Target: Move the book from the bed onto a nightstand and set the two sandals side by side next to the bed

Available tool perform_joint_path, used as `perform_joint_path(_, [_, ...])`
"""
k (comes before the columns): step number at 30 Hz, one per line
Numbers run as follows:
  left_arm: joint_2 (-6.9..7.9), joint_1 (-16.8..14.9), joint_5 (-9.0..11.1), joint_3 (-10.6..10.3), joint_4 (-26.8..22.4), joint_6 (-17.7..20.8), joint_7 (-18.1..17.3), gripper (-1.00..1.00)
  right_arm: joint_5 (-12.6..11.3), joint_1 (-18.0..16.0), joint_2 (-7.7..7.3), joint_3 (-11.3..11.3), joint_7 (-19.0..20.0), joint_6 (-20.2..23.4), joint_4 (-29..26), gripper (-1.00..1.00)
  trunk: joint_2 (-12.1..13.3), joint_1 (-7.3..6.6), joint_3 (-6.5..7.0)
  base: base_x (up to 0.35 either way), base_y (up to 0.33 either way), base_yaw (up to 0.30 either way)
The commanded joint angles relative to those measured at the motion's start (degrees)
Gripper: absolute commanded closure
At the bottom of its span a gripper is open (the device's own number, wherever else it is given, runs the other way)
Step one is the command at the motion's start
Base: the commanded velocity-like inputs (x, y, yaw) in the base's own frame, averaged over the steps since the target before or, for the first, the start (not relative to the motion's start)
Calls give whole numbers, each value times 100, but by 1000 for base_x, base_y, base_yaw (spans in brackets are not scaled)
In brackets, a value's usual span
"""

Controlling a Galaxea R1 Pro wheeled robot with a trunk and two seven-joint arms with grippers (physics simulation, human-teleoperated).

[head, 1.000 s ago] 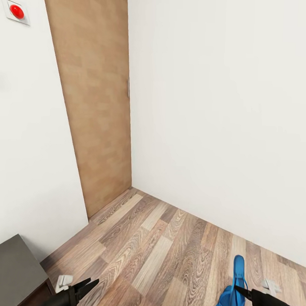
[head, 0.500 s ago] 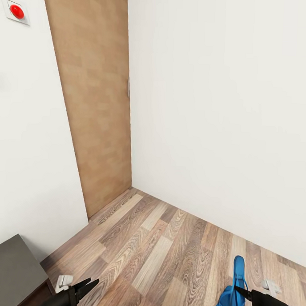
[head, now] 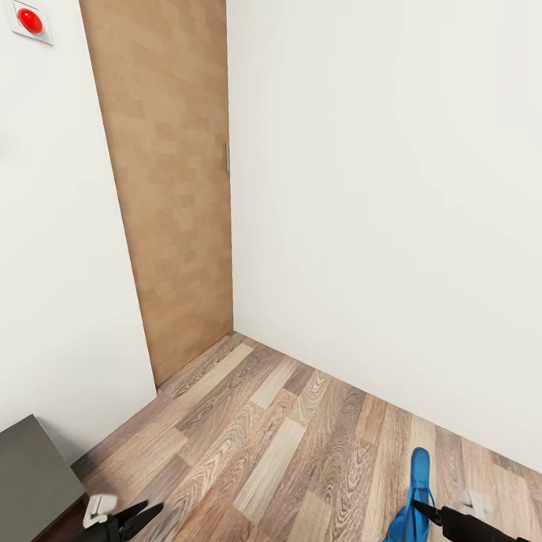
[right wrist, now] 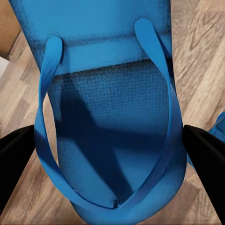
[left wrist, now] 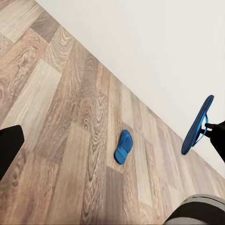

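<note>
Black arms, pointed black pincer [head: 138,516] fingers.

I count two blue sandals from here: the hanging sandal [head: 418,471] and the lying sandal [left wrist: 123,146]. Two tools are mine, the left tool [head: 152,509] and the right tool [head: 418,506]. There is one brown door [head: 164,180] and one red button [head: 30,20] on a single white plate. I see one grey surface [head: 17,481]. Two small white fittings sit low by the arms, one [head: 99,508] on my left and one [head: 475,501] on my right; I cannot tell what they are.
</note>
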Motion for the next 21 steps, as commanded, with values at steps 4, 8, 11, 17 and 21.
perform_joint_path(4, [18,7,25,3,1,60,-21,-100,-35,2,27,-17,17,38,133,100,-2,-1,-6,0,0,0])
perform_joint_path(8, [21,8,25,3,1,60,-21,-100,-35,2,30,-20,23,35,265,100,-2,-1,-6,0,0,0])
perform_joint_path(11, [22,9,25,3,1,60,-21,-100,-38,2,28,-20,29,34,363,100,-2,-1,-6,0,0,-10])
perform_joint_path(17, [22,9,25,3,1,60,-21,-100,-39,2,30,-20,31,34,561,100,-2,-1,-6,0,0,-201])
perform_joint_path(21, [22,9,25,3,1,60,-21,-100,-39,2,26,-20,31,34,693,100,-2,-1,-6,0,0,-290])
